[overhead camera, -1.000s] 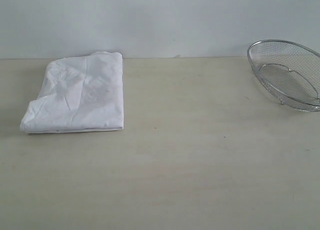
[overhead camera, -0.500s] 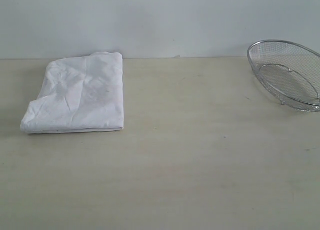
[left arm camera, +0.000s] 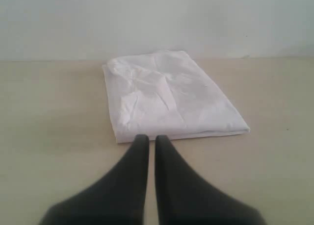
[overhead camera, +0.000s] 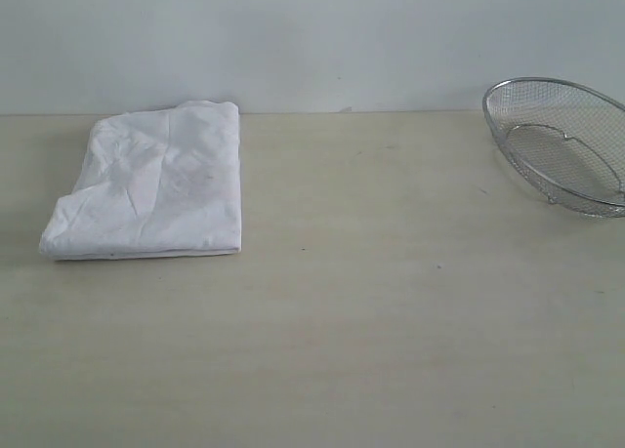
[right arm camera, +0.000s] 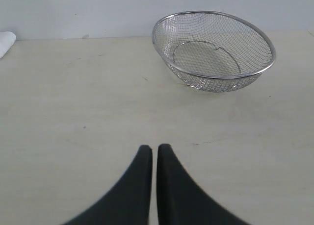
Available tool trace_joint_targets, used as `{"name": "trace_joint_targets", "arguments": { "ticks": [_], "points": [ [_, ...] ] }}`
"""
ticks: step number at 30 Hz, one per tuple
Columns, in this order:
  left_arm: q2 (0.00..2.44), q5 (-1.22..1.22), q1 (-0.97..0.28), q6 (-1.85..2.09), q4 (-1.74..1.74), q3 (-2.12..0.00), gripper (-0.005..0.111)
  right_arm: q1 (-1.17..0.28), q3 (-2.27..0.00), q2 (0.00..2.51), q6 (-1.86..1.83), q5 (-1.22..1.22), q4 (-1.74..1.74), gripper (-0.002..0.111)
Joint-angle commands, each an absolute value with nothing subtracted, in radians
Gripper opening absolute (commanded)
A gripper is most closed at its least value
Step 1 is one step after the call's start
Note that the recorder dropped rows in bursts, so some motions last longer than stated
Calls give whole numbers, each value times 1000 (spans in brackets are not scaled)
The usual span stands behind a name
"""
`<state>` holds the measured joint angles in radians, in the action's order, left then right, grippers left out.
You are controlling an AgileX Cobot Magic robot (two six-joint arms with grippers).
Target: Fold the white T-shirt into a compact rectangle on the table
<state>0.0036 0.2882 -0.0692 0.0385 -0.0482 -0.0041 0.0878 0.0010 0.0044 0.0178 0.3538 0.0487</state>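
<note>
From the outside view, the white T-shirt [overhead camera: 151, 184] lies folded into a rough rectangle on the counter [overhead camera: 371, 302], far over on my left side and close to the back edge where the pale wall [overhead camera: 312, 38] begins. Its top layer is wrinkled, its near edge and its right edge run fairly straight, and its left side is more ragged. No print shows on the face that is up. A round wire basket [overhead camera: 562, 145] stands at the far right, well apart from the shirt and partly cut off by the frame. Neither of my arms shows in this view.

From my left wrist, my left pincer [left arm camera: 147, 139] is closed to a thin slit and holds nothing. Its two dark fingers [left arm camera: 135, 166] point at the white T-shirt, and their tips line up with its near folded edge. They do not touch the cloth but hang well above the counter. The shirt lies flat beyond them, with stacked layers showing along that near edge.

From my right wrist, my right pincer [right arm camera: 151, 149] is also shut tight and empty, over bare counter. The wire basket stands beyond it, well apart from the tips, with nothing in it. A small bit of white cloth shows at the frame's edge, far from this pincer.
</note>
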Motion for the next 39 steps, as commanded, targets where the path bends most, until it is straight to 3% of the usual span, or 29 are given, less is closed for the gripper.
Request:
{"name": "trace_joint_targets", "arguments": {
  "ticks": [1,14,39],
  "points": [
    [0,292,-63,45,-55,0,4,90,0,0,20,344,47,0],
    [0,292,8,45,-55,0,4,90,0,0,20,344,47,0],
    [0,292,-9,45,-55,0,4,90,0,0,20,344,47,0]
  ]
}}
